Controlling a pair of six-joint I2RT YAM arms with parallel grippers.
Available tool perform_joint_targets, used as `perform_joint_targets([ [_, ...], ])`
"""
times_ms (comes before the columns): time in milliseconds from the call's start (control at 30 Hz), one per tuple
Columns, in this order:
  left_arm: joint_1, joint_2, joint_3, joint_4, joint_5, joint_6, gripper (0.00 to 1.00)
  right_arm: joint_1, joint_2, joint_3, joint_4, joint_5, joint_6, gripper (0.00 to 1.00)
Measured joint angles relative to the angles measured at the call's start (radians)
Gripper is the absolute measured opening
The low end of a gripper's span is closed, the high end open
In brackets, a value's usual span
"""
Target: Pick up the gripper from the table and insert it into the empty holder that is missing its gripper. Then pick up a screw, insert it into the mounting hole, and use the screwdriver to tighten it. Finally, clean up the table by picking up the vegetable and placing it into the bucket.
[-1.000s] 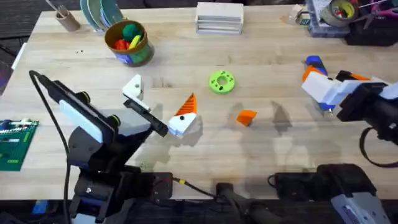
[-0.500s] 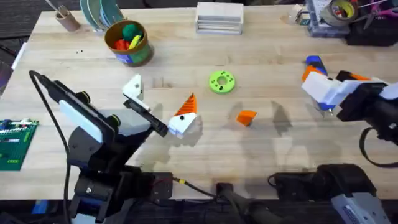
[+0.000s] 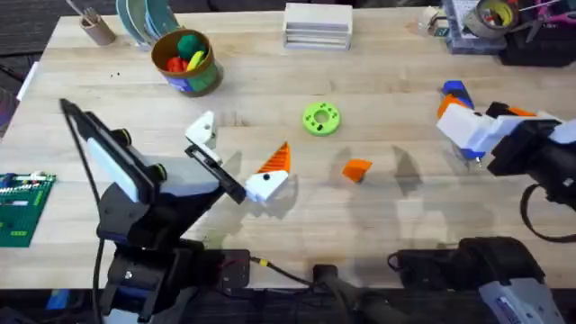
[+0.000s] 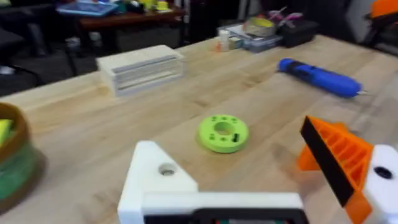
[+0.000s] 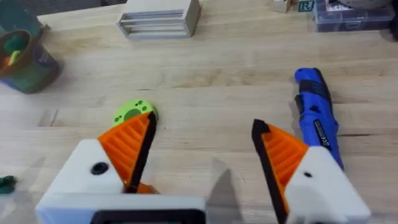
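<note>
The loose orange gripper (image 3: 356,169) lies on the table right of centre. My left gripper (image 3: 241,142) is open over the table's middle. One of its fingers is the bare white holder (image 4: 155,183) with the dark mounting hole (image 4: 166,168); the other finger carries an orange ribbed pad (image 4: 339,163). My right gripper (image 5: 204,124) is open at the right, both pads on, just beside the blue screwdriver (image 5: 317,115). The bucket (image 3: 186,61) stands at the back left. A small dark-green piece, apparently the vegetable (image 5: 6,182), shows in the right wrist view. The screw is out of view.
A lime-green disc (image 3: 320,118) lies between the two grippers. A white stacked block (image 3: 317,24) sits at the back edge and a clutter tray (image 3: 477,22) at the back right. A brown cup (image 3: 94,27) and a green board (image 3: 20,207) are on the left.
My left gripper has shifted slightly right and toward the table's front edge. The right arm and the loose orange gripper have not moved.
</note>
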Motion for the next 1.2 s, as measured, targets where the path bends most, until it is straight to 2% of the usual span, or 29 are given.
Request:
perform_joint_targets([
  [200, 0.0, 0.0, 0.0, -0.005, 0.136, -0.143, 0.993, 0.0, 0.0, 0.0, 0.0, 0.0, 0.0, 0.992],
  [433, 0.0, 0.0, 0.0, -0.023, 0.293, -0.196, 0.993, 0.0, 0.0, 0.0, 0.0, 0.0, 0.0, 0.992],
  [667, 0.0, 0.0, 0.001, -0.044, 0.442, -0.197, 0.993, 0.0, 0.0, 0.0, 0.001, 0.0, 0.0, 0.992],
  [867, 0.0, 0.0, 0.001, -0.062, 0.556, -0.141, 0.993, 0.0, 0.0, 0.0, 0.005, -0.003, 0.028, 0.992],
  [1067, 0.0, 0.0, 0.001, -0.068, 0.591, -0.119, 0.993, 0.0, 0.017, 0.005, -0.02, -0.116, 0.07, 0.993],
  [1200, 0.0, 0.0, 0.001, -0.069, 0.598, -0.113, 0.993, 0.02, 0.123, 0.055, -0.12, -0.18, 0.03, 0.993],
])
